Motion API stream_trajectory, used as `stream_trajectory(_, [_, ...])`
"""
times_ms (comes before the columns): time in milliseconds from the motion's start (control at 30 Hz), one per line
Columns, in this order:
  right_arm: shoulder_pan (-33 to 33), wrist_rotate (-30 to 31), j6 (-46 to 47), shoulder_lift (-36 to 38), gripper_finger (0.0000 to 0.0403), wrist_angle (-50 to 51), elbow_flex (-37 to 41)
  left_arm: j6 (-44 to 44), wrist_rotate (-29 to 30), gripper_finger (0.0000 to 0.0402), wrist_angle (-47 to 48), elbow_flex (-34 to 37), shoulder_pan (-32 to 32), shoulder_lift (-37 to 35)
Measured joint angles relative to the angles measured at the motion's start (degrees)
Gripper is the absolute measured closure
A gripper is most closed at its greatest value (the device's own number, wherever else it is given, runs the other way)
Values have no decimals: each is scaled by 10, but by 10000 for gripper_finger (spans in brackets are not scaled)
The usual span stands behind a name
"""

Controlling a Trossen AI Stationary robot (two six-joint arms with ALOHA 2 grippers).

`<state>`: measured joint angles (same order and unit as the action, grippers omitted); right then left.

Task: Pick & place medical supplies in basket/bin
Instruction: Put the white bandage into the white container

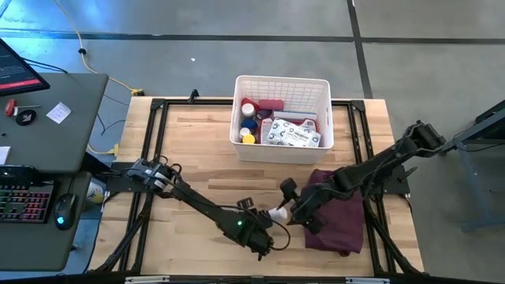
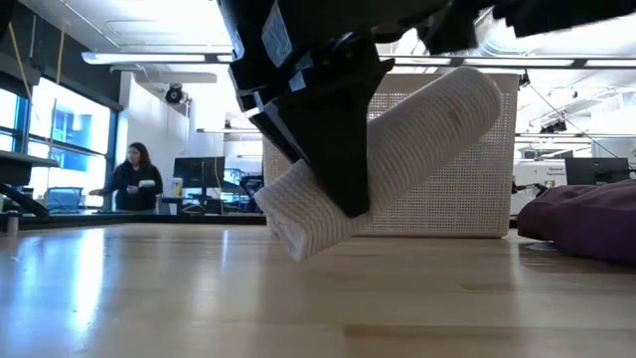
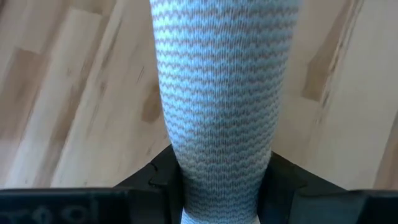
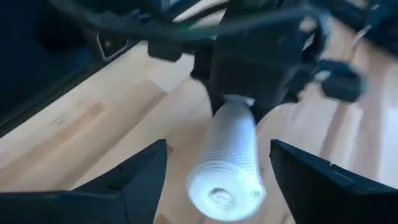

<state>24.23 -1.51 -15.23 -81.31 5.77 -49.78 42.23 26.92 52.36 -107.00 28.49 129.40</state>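
My left gripper (image 1: 264,226) is shut on a white ribbed roll (image 1: 278,214) near the table's front edge. The roll also shows in the low view (image 2: 417,139), the left wrist view (image 3: 217,93) and the right wrist view (image 4: 229,158). My right gripper (image 4: 217,180) is open; its fingers stand on either side of the roll's free end without touching it. The white lattice basket (image 1: 282,150) stands at the far middle and holds several supplies, among them small bottles (image 1: 248,130) and a grey-white packet (image 1: 290,132). My left gripper pinches the roll near one end (image 3: 214,180) between its two fingers (image 3: 283,183), which lie across it. The rest of the roll sticks out past the fingertips toward my right gripper. The roll is tilted, its free end (image 2: 477,94) higher, and looks clear of the table.
A maroon cloth (image 1: 339,213) lies on the table at the front right, under my right arm. A desk with a keyboard (image 1: 24,201) stands left of the table. A person (image 2: 134,179) shows far back in the room.
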Motion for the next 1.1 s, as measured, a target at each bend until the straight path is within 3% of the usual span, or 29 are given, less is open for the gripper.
stream_trajectory(267, [-24, -2, 1, -41, 114, -8, 0, 0, 26, 224, -15, 0, 0, 0])
stream_trajectory(733, [-35, 0, 31, -41, 115, 19, 0, -15, 55, 223, -50, 1, 4, -8])
stream_trajectory(1100, [-35, -16, 31, -39, 175, 8, 0, -16, 67, 223, -56, 0, 8, -21])
